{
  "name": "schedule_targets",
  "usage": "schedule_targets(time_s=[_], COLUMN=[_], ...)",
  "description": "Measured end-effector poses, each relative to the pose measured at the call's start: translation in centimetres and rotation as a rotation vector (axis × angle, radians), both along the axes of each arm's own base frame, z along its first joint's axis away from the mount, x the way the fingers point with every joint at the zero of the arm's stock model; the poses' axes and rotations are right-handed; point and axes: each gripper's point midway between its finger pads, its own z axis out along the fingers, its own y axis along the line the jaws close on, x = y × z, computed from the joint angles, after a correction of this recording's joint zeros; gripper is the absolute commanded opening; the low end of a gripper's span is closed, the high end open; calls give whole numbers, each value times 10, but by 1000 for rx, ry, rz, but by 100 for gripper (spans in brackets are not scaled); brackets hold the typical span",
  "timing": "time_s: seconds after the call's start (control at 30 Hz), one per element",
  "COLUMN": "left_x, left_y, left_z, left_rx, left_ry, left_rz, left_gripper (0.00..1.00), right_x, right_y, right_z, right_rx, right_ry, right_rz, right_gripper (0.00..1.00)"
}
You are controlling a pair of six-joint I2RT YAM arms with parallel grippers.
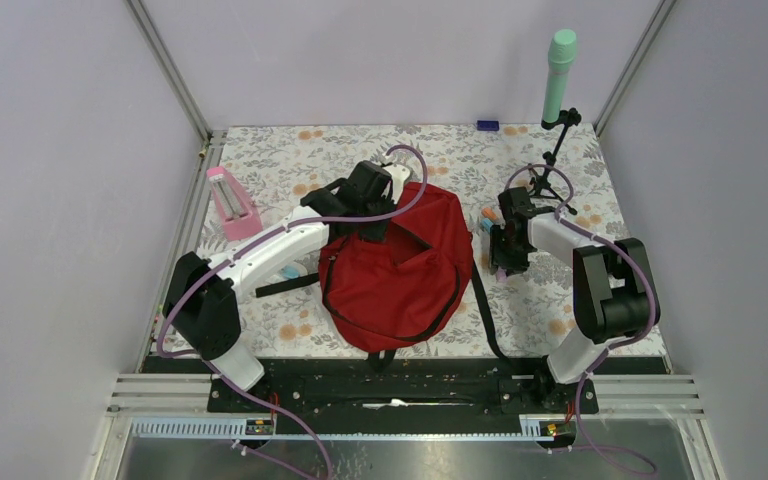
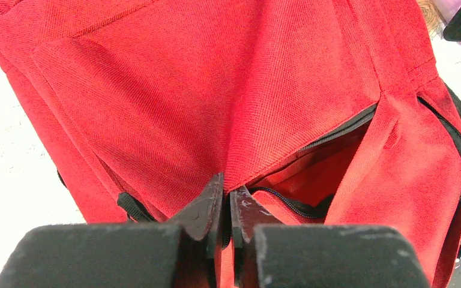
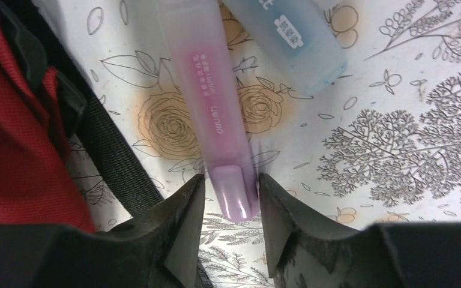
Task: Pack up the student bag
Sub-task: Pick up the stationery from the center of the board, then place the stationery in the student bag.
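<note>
Here the left pincer (image 2: 228, 187) pinches the student bag (image 2: 216, 90).

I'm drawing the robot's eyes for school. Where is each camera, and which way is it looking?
Top: high behind the robot, looking down at the table, student bag and both arms.
Left wrist: on the left arm, looking along its jaws, pinched shut on the bag's red fabric.
Right wrist: on the right arm, looking down between its jaws at a pink pen.
Shared: all three show the bag.
</note>
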Motion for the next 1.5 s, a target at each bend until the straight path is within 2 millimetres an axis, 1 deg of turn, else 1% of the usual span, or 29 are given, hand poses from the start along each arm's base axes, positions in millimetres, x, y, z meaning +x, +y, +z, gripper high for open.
schedule_targets(time_s=[0.2,0.27,0.3,0.33,0.47,0.57,0.63,0.77,0.83,1.07,1.17,1.23,1.3,1.37,1.5], left_x=[-1,-1,-1,-1,-1,0,-1,-4,-4,-5,-5,-5,-5,-5,-6], left_y=[1,1,1,0,-4,-7,-7,-5,-5,-6,-6,-6,-6,-5,-5], left_z=[0,1,3,4,9,11,11,10,10,10,10,10,10,9,9], left_rx=[3,3,2,0,-10,-12,-12,-6,-6,-7,-8,-8,-9,-8,-7], left_ry=[4,6,8,9,26,45,54,68,69,70,71,71,71,72,73], left_rz=[0,2,3,5,9,6,6,8,8,6,5,5,5,5,6], left_gripper=[4,4,4,4,4,4,4,4,4,3,3,2,2,2,2], right_x=[0,-1,-1,-2,-5,-12,-17,-37,-50,-97,-118,-127,-130,-127,-108], right_y=[-1,-1,-1,-1,0,2,7,31,49,117,143,158,173,187,209], right_z=[-1,-1,-1,-1,5,24,40,71,82,109,116,120,124,128,137], right_rx=[-43,-50,-51,-52,-48,-30,7,139,220,472,551,600,652,701,804], right_ry=[1,3,5,7,-3,-49,-95,-184,-204,-152,-100,-70,-52,-41,-59], right_rz=[22,28,32,35,49,54,58,87,113,232,283,299,297,276,183], right_gripper=[22,8,3,0,0,0,0,0,0,0,0,0,0,0,0])
